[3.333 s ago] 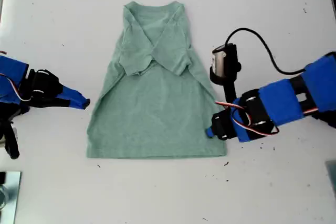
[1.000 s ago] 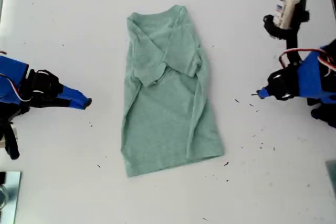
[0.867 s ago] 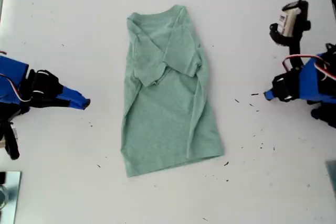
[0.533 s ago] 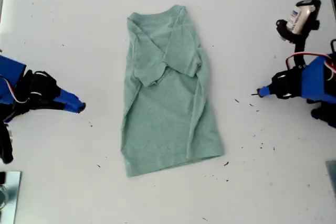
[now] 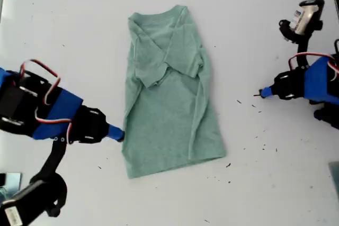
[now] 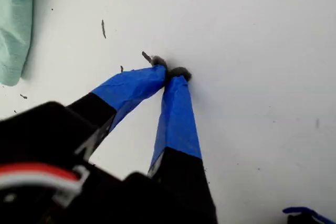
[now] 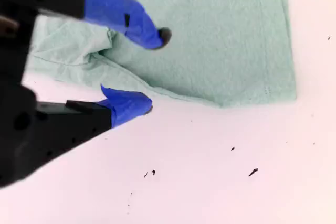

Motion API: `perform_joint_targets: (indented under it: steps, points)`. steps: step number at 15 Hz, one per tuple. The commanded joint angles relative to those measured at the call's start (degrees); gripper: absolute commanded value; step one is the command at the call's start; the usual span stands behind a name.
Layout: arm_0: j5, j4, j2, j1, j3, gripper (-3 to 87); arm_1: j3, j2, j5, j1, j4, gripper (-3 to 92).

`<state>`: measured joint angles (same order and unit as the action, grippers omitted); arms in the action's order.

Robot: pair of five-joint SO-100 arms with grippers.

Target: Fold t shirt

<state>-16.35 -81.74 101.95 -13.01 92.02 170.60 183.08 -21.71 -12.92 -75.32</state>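
My second gripper (image 7: 149, 72) agape astride t shirt (image 5: 168, 91) side edge.

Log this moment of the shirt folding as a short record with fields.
cloth: t shirt, flat on the white table, neck toward the exterior view's top
fold state: both sleeves crossed over the chest; the side at the exterior view's right is folded inward
first end effector: shut, empty, over bare table, apart from the shirt
second end effector: open, straddling the shirt's edge near the hem, at the exterior view's left
grip: none on the cloth yet
debris: dark specks on the table
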Motion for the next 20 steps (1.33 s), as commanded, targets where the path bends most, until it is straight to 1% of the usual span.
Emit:
perform_joint_targets:
  steps: [1, 3, 5, 6, 7, 8, 9, 10, 11, 12, 14, 15, 16, 18, 20]
  points:
    - [1.7, 3.0, -1.9, 0.4, -2.7, 23.7, -1.0, 0.2, 0.5, -0.5, 1.1, 2.5]
    - [3.2, 8.1, -6.2, 0.8, -0.4, 24.0, -1.4, 0.2, 0.4, -0.4, 0.9, 2.5]
    - [2.8, 14.5, -9.1, 0.9, 4.8, 24.2, -1.6, 0.2, 0.8, 0.4, 0.8, 2.5]
    - [2.2, 18.2, -10.2, 1.0, 8.8, 24.2, -1.6, 0.4, 1.0, 0.7, 0.5, 2.5]
    - [1.4, 24.2, -10.9, 1.1, 14.9, 22.5, -1.6, 0.6, 1.2, 1.1, 0.2, 2.5]
    - [0.4, 29.4, -12.1, 1.0, 20.0, 19.0, -1.6, 1.4, 1.7, 1.7, -0.4, 2.5]
    - [-0.3, 31.3, -13.5, 0.8, 21.7, 7.2, -1.6, 2.4, 1.8, 2.0, -1.1, 2.5]
    - [-0.1, 31.1, -12.9, 0.4, 20.8, -0.3, -1.4, 3.3, 2.0, 2.2, -1.5, 2.5]
    - [-0.9, 25.2, -11.9, -0.4, 15.7, -0.3, -1.3, 3.7, 2.2, 2.5, -1.7, 2.5]
    - [-1.6, 18.0, -11.4, -1.1, 8.4, -0.3, -1.3, 4.1, 2.4, 2.5, -1.9, 2.5]
    - [-0.4, 10.9, -9.0, -1.4, -4.6, -0.3, -1.2, 5.5, 2.5, 2.6, -2.4, 2.5]
    - [0.7, 5.7, -9.9, -0.9, -12.6, -0.3, -1.3, 6.3, 2.5, 2.6, -2.9, 2.5]
    - [1.8, 1.8, -11.2, -0.1, -18.3, -0.3, -1.4, 7.0, 2.6, 2.9, -3.3, 2.5]
    - [5.8, 1.6, -13.4, 1.9, -22.1, -0.3, -1.4, 7.9, 3.3, 3.7, -3.9, 2.5]
    - [11.4, 3.3, -22.0, 4.0, -30.4, -0.3, -1.1, 9.1, 3.7, 4.0, -4.3, 2.5]
